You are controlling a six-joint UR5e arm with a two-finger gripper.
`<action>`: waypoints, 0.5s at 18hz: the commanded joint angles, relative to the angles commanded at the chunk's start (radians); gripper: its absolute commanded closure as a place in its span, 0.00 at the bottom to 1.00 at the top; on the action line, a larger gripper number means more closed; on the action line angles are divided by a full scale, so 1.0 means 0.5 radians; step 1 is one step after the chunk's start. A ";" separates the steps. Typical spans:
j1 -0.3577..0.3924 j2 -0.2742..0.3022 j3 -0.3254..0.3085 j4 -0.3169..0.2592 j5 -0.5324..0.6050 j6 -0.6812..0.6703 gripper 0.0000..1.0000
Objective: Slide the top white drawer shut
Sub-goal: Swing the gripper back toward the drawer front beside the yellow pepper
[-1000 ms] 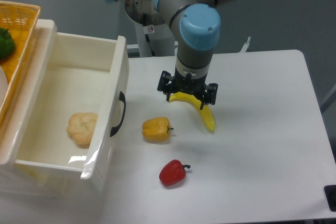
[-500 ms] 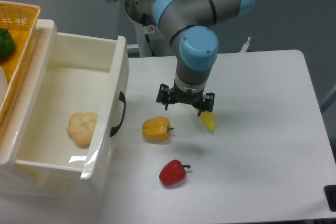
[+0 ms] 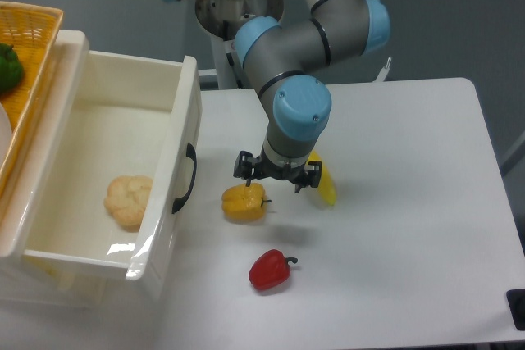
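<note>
Item: the top white drawer (image 3: 123, 194), a glossy cream-white plastic box with a black curved handle (image 3: 185, 178) on its front, is recorded at the left of the white table (image 3: 410, 202), pulled fully out of its cabinet. Contents: one pale, knobbly cauliflower-like piece (image 3: 129, 199) on the drawer floor. Adjacent: a woven yellow basket (image 3: 25, 79) on the cabinet top, holding a green vegetable (image 3: 6, 67). Loose on the table: a yellow bell pepper (image 3: 244, 202) just beside the drawer front, a red bell pepper (image 3: 271, 270) nearer the camera, and a yellow banana (image 3: 324, 184) partly hidden behind the arm. Item: the grey-and-blue arm's two-finger gripper (image 3: 277, 178), black, is noted with its fingers spread apart and nothing between them. Change logged: over the last second the gripper has been carried leftward and toward the camera, away from its place directly over the banana, and is now hung just above and to the right of the yellow pepper; the drawer and all produce are unmoved. Assessment: the shift is read as a descent toward the yellow pepper, so the closing push is judged not yet begun. Caution: the yellow pepper lies between gripper and handle and may be nudged as the fingers come down.
</note>
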 joint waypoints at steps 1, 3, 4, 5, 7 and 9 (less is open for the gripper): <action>-0.021 -0.003 0.000 0.000 -0.006 0.000 0.00; -0.052 -0.021 0.003 0.003 -0.009 0.000 0.00; -0.055 -0.031 0.009 0.003 -0.019 0.000 0.00; -0.067 -0.037 0.015 0.003 -0.055 0.000 0.00; -0.077 -0.052 0.018 0.006 -0.077 -0.003 0.00; -0.095 -0.058 0.021 0.006 -0.077 -0.003 0.00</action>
